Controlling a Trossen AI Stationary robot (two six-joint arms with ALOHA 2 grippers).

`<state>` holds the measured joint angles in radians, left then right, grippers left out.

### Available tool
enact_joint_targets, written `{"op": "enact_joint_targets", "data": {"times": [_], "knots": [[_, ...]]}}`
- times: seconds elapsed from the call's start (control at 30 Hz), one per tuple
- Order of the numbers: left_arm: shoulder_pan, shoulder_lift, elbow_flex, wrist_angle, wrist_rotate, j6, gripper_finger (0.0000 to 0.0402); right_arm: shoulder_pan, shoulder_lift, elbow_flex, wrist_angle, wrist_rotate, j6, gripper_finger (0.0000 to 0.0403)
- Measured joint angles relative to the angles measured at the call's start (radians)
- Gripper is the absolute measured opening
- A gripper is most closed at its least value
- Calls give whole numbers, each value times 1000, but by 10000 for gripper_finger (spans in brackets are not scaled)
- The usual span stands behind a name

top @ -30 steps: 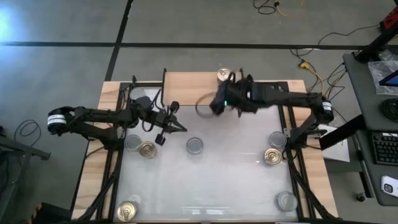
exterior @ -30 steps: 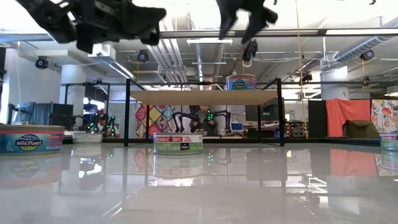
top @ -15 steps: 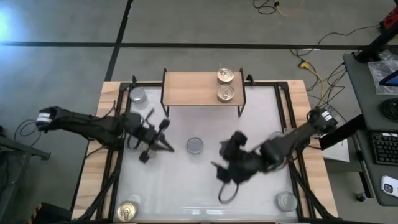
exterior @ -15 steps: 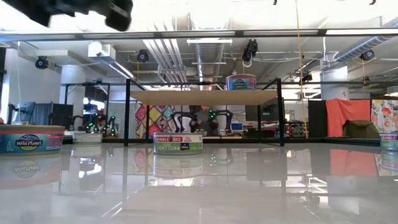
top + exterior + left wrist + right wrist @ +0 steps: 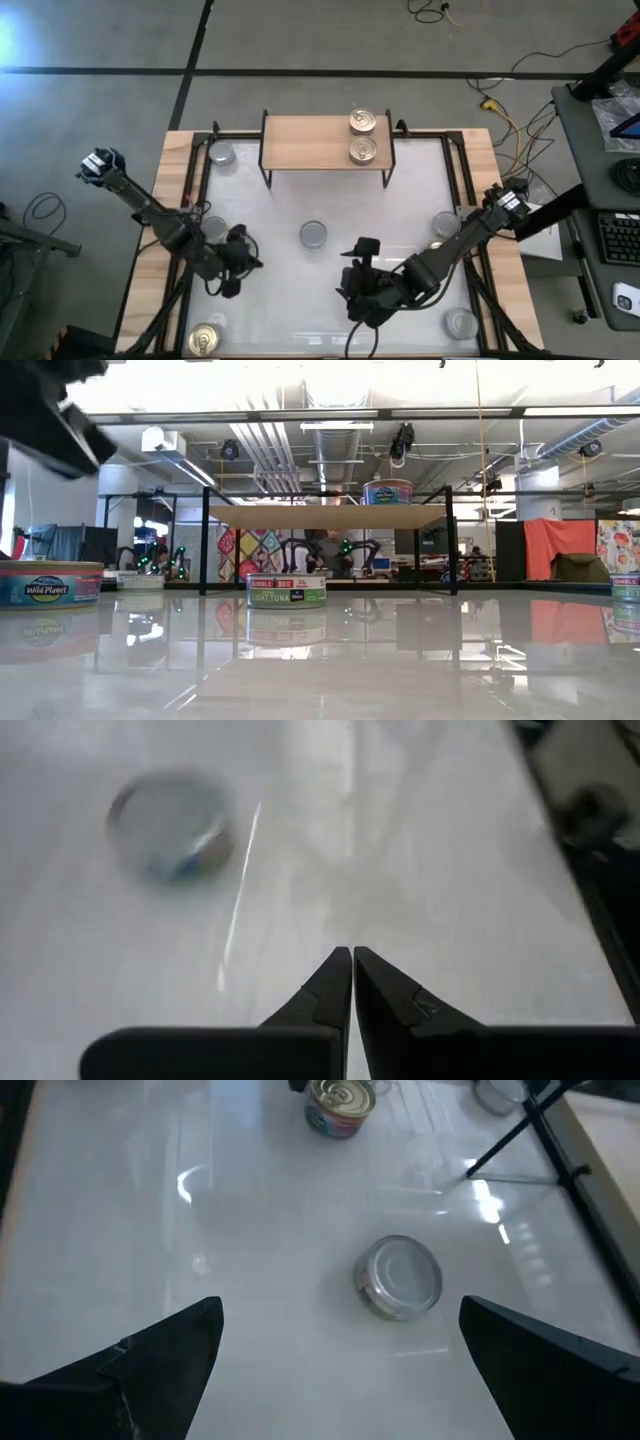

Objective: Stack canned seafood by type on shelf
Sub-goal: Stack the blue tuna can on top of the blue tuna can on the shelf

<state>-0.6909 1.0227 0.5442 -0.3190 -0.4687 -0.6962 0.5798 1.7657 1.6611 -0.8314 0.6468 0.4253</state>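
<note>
Two gold-topped tins (image 5: 362,122) (image 5: 362,150) stand on the shelf (image 5: 310,145), one behind the other near its right end; the low view shows one tin (image 5: 388,491) on the plank (image 5: 330,515). A silver-topped tin (image 5: 313,234) (image 5: 400,1277) sits mid-table. My right gripper (image 5: 352,275) hovers open to the near right of it, its fingers wide apart at the wrist picture's lower corners. My left gripper (image 5: 245,263) (image 5: 352,960) is shut and holds nothing, over the table's left half. A blurred silver tin (image 5: 170,840) lies ahead of it.
More tins stand on the glossy white table: silver ones at the far left (image 5: 221,153), right (image 5: 445,225) and near right (image 5: 462,322), a gold one at the near left (image 5: 205,340), another gold one (image 5: 340,1105) left of the middle tin. Black frame rails edge the table.
My right gripper has left the shelf and swung toward the table's near edge, sinking over the middle of the table, with two gold tins now showing on the shelf. My left gripper has drawn back toward the near left, turning as it went, and stays shut.
</note>
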Motion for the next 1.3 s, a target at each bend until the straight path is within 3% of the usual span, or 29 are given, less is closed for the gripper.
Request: {"op": "enact_joint_targets", "data": {"times": [0.2, 0.3, 0.5, 0.63, 0.87, 1.03, 1.13, 1.3], "knots": [[42, 48, 1, -255, -19, -423, 0, -37, -7, 0, 0, 7, -42, 398], [89, 61, 1, -335, -4, -511, 0, -46, -10, 0, 0, 8, -42, 398], [166, 62, 1, -330, 29, -506, 0, -48, -11, 0, -1, 7, -43, 398], [217, 61, 4, -400, 138, -535, 0, -47, -11, 0, -5, 6, -13, 398], [294, 75, 170, -617, 136, -386, 0, -45, -11, 0, -30, 2, 79, 398], [295, 156, 226, -820, 145, -391, 0, -33, -11, 0, -90, -3, 198, 398], [295, 220, 207, -820, 209, -393, 0, -12, -11, -2, -119, -4, 251, 398], [295, 334, 191, -791, 230, -365, 0, 10, -11, -3, -113, -3, 290, 398]]}}
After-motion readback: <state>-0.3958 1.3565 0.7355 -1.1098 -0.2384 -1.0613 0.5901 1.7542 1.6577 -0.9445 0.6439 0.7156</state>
